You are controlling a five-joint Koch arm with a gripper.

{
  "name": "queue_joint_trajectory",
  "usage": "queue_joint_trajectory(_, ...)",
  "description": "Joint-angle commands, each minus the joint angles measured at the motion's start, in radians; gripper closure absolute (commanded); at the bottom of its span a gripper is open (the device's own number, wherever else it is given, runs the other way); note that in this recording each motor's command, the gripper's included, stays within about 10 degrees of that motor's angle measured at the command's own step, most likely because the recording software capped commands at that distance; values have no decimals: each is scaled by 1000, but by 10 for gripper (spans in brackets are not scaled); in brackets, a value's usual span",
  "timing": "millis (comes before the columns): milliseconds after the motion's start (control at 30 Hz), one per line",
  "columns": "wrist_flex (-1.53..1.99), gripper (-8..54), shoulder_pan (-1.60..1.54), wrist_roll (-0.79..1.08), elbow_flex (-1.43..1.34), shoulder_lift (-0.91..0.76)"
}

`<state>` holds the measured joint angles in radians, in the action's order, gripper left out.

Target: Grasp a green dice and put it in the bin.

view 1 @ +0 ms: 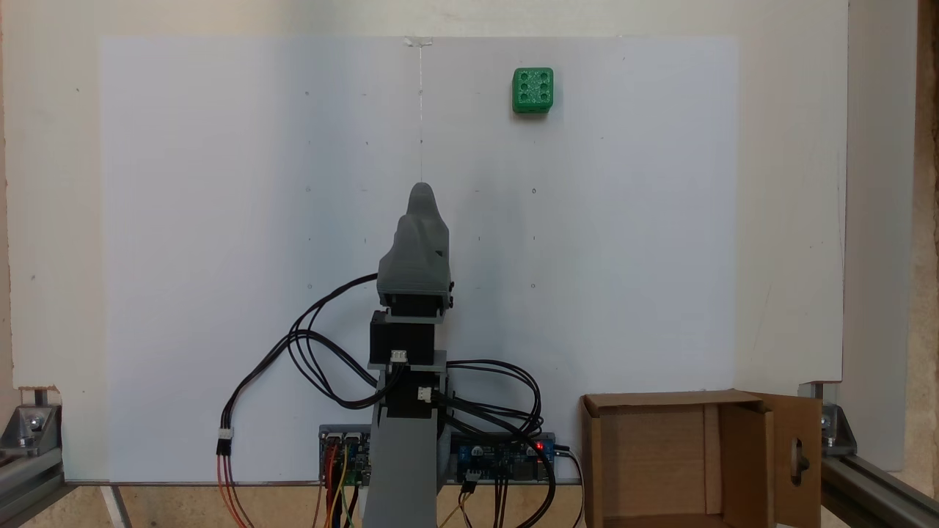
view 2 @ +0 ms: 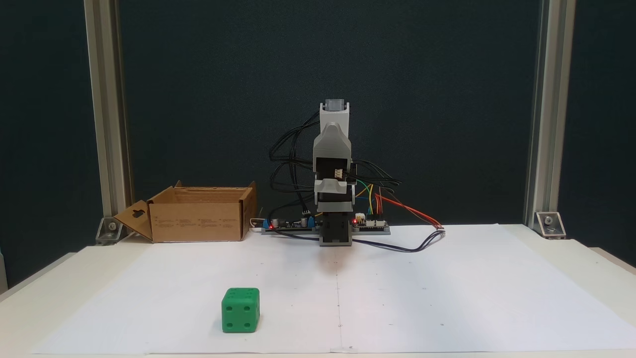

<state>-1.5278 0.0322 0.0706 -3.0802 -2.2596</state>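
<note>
A: Die?
B: Green die point(view 1: 532, 90) sits on the white sheet point(view 1: 220, 220). In the fixed view from above, it's near the sheet's top edge, right of the center line. In the fixed view from the front point(view 2: 240, 310), it's close to the sheet's near edge, left of center. Six pips on top, four on the face toward the front camera.

A: Bin?
B: Cardboard bin point(view 1: 664, 402), open top. From above it's at the sheet's bottom right corner. From the front point(view 2: 198, 219) it's at the far left corner of the sheet. One side flap is folded out and has a handle hole. Nothing visible inside.

A: Die touching anything?
B: No, just the sheet. Well apart from the bin and the arm.

A: Arm?
B: Folded up over its base at the far edge of the table point(view 2: 571, 258), middle. Control boards point(view 2: 370, 224) and wires sit on either side of the base.

A: Gripper?
B: Gripper point(view 1: 421, 192) is tucked, pointing slightly up, away from the sheet in the front view point(view 2: 335, 241). Jaws line up in both views, so I can't tell if it's open or closed. Holding nothing, and far from the die.
</note>
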Motion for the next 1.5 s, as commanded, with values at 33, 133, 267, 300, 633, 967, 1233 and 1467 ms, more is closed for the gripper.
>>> queue_joint_trajectory(33, 190, 13, 26, 14, -49, -106)
queue_joint_trajectory(133, 392, 13, 26, 14, -49, -106)
queue_joint_trajectory(267, 436, 13, 26, 14, -49, -106)
queue_joint_trajectory(300, 436, 13, 26, 14, -49, -106)
queue_joint_trajectory(633, 436, 13, 26, 15, -49, -106)
queue_joint_trajectory(967, 436, 13, 26, 14, -49, -106)
queue_joint_trajectory(1233, 436, 13, 26, 15, -49, -106)
queue_joint_trajectory(1467, 436, 13, 26, 14, -49, -106)
